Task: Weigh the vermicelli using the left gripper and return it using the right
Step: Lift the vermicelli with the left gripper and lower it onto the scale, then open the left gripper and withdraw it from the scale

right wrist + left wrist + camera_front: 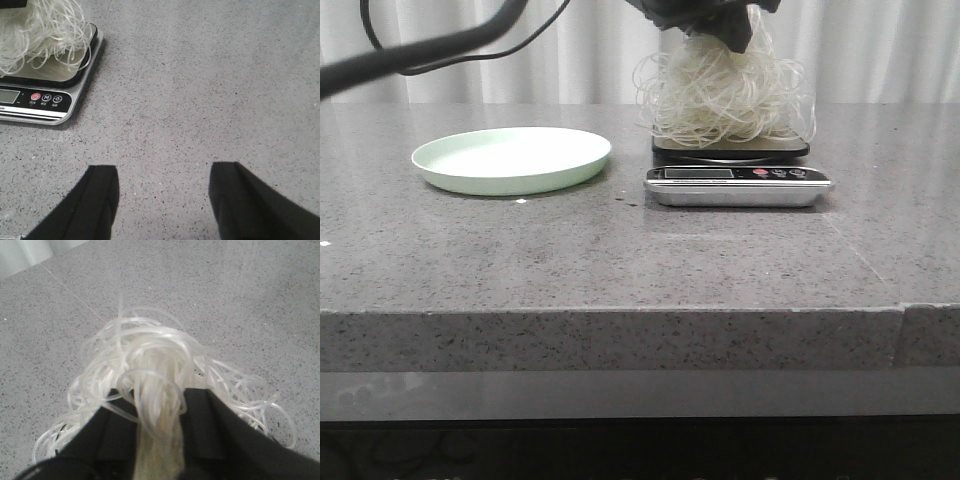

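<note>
Left hand (720,25) is gripping the vermicelli (720,100), which is resting on the scale (738,185); right hand (162,200) is hovering wide open above worktop (200,100).

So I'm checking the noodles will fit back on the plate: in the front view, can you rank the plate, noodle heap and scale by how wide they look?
1. Plate, widest.
2. Scale, nearly as wide; too close to be sure, since the plate looks a little farther back.
3. Noodle heap, slightly narrower, hanging from the left hand onto the scale.
</note>
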You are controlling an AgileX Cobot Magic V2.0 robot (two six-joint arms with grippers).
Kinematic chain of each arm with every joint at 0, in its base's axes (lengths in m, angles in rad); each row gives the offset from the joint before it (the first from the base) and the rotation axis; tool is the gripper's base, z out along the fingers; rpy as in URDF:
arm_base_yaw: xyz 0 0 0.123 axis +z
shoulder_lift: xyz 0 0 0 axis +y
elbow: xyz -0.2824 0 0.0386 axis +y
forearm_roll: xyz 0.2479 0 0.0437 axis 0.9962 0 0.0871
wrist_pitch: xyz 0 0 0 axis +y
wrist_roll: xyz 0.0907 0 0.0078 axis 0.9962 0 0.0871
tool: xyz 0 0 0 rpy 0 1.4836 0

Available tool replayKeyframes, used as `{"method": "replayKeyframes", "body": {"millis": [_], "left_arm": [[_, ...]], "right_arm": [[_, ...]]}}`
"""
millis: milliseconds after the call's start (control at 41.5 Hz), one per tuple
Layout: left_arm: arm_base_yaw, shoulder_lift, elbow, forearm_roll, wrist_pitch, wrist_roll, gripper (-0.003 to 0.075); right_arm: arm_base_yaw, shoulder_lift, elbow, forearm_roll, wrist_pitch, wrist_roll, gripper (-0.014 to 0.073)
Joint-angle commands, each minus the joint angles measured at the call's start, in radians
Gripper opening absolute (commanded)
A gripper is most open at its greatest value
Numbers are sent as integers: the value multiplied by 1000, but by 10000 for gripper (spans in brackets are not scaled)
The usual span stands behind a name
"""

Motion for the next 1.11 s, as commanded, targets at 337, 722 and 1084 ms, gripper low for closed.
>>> {"method": "replayKeyframes", "body": {"millis": [337,722,1084], "left_arm": [[-7,-220,-41,32,22,0,460],[5,-524,-41,89,318,-29,460],[5,-797,209,142,488,-113,460]], "right_arm": [[-7,8,-26,3,-70,-8,507],[-7,8,-26,3,-70,-8,507],[-7,8,-26,3,-70,-8,507]]}}
